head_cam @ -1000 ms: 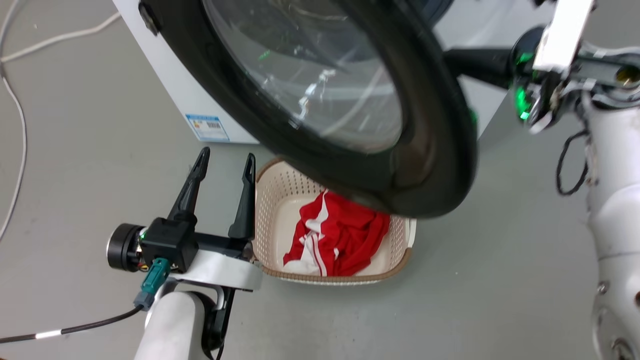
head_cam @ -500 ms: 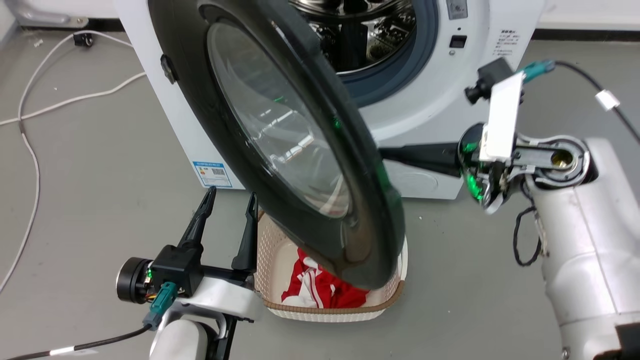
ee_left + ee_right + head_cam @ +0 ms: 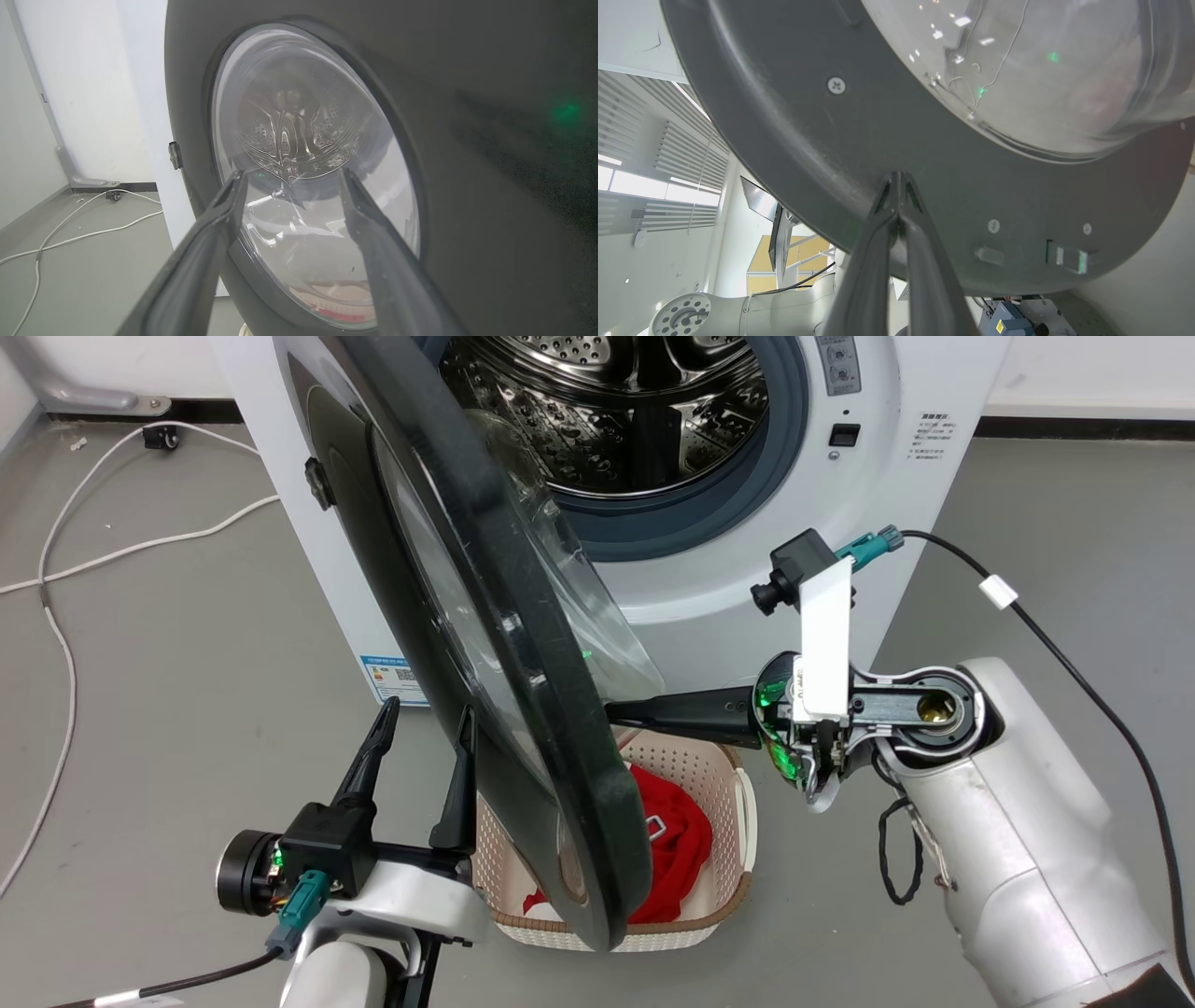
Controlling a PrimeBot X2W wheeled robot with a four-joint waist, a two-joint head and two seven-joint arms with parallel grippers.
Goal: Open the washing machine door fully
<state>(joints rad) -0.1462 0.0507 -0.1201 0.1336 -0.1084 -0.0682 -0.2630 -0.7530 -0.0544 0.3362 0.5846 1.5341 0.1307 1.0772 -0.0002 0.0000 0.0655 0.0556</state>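
Your left gripper (image 3: 427,711) hangs wide open and empty, just beside the outer face of the door (image 3: 537,681), which stands roughly half swung out from the machine. Push on and the door may strike those fingers, so clear them first. Under the door's lower edge sits a basket (image 3: 747,803) holding a red garment (image 3: 681,840). Your right gripper (image 3: 896,176) is closed on nothing, tips pressed to the door's inner face — they could slide off that smooth plastic.

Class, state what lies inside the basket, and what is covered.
Inside the basket lies a red garment. The washing machine door covers its left part, hiding the rest.
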